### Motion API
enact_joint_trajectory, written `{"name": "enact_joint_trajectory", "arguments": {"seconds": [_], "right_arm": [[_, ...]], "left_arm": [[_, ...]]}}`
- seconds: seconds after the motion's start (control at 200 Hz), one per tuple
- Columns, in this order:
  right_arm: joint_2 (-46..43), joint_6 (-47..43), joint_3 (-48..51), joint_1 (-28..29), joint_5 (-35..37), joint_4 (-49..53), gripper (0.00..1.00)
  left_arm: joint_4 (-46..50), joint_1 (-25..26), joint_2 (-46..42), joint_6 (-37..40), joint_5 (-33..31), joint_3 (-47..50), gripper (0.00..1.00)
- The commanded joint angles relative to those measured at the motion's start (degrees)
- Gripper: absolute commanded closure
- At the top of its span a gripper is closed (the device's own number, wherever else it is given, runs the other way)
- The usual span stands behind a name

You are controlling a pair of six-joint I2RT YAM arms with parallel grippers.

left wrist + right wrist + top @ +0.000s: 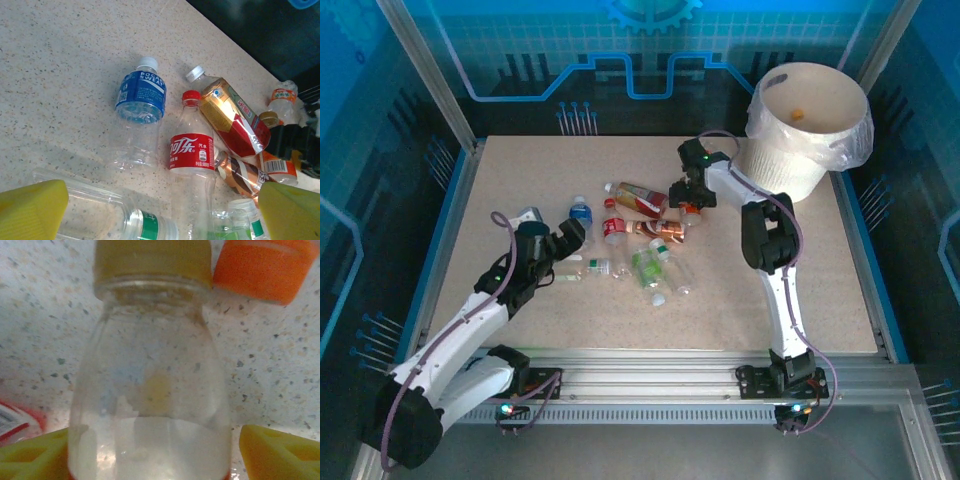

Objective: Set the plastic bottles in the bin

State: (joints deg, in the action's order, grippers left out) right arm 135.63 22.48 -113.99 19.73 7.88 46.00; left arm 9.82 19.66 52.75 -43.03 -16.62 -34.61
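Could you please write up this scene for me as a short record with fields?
surface: speckled table
container: white bin at far right, small orange item inside
bottles: plastic bottles lying clustered mid-table, among them Pocari Sweat bottle and Coca-Cola bottle
left arm: left gripper open by green-labelled clear bottle
right arm: right gripper open, straddling gold-capped clear bottle, orange cap beside it
progress: those bottles not yet binned

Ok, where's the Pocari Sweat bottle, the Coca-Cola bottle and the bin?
Pocari Sweat bottle [141, 95], left wrist view, blue label.
Coca-Cola bottle [191, 152], left wrist view, red label.
bin [782, 165], top external view, outer wall.
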Motion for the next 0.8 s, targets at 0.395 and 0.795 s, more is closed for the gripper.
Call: {"name": "enact_joint_trajectory", "arguments": {"seconds": [0.395,0.795], "right_arm": [[-11.33,-3.53,9.40,0.49,-4.20,-4.10,0.47],[-23.65,-4.65,16.58,0.50,-4.53,-8.14,0.60]], "left_arm": [[-5.70,-0.68,-1.00,-1.72,4.30,2.27,0.01],[-6.18,-0.68,0.63,-2.79,4.29,1.00,0.01]]}}
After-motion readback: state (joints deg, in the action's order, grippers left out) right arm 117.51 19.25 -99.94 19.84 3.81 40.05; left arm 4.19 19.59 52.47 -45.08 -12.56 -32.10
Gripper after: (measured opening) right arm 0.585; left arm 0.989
